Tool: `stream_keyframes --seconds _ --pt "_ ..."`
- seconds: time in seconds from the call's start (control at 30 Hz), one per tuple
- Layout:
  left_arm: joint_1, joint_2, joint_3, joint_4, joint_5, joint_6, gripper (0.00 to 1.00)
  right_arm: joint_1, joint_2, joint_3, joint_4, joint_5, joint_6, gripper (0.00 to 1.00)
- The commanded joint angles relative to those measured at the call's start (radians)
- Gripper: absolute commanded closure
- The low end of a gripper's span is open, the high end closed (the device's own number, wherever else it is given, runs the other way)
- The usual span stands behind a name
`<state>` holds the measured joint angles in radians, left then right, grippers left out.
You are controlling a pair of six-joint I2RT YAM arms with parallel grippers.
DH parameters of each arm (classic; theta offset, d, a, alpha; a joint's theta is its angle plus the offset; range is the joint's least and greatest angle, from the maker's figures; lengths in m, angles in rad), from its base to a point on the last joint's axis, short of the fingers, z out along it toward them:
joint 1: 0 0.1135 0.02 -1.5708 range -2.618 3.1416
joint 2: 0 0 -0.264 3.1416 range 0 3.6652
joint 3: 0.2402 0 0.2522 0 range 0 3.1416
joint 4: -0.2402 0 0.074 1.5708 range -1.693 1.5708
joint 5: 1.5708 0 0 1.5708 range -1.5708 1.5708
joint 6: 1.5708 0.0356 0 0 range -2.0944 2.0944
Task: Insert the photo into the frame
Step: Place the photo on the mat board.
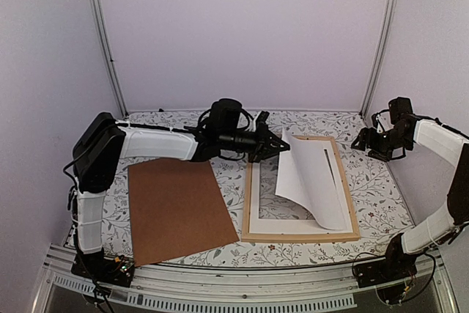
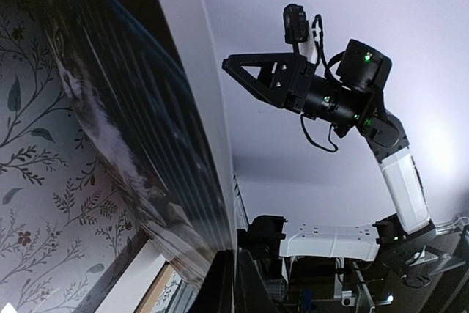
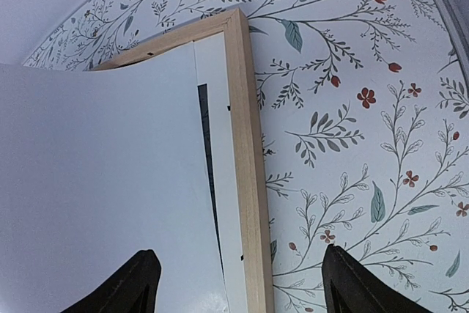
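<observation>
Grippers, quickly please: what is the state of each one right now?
Left gripper: shut on the far corner of the large rectangular photo print, white back up.
Right gripper: open, holding nothing.

The left arm (image 1: 157,143) rises from its base, bends at a high elbow and stretches level toward the middle of the table. The left gripper (image 1: 281,145) is pinched tight on the top corner of the photo (image 1: 308,181). The right arm (image 1: 440,137) stands up from its base and folds inward at the elbow; the right gripper (image 1: 364,141) hangs spread wide, holding nothing
</observation>
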<state>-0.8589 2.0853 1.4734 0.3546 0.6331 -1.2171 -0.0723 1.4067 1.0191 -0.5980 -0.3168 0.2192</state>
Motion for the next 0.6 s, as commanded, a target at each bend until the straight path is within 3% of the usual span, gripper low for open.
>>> stream_keyframes --seconds 0.0,0.3,0.57 --pt "-0.017 0.022 0.078 -0.152 -0.022 0.088 0.9 0.0 -0.003 -0.003 -0.002 -0.002 -0.01 0.2" --pt "-0.017 0.027 0.121 -0.396 -0.086 0.192 0.78 0.007 0.006 -0.06 0.044 -0.024 0.001 0.2" --pt "-0.016 0.033 0.081 -0.443 -0.086 0.216 0.65 0.066 0.043 -0.116 0.104 -0.026 0.03 0.2"
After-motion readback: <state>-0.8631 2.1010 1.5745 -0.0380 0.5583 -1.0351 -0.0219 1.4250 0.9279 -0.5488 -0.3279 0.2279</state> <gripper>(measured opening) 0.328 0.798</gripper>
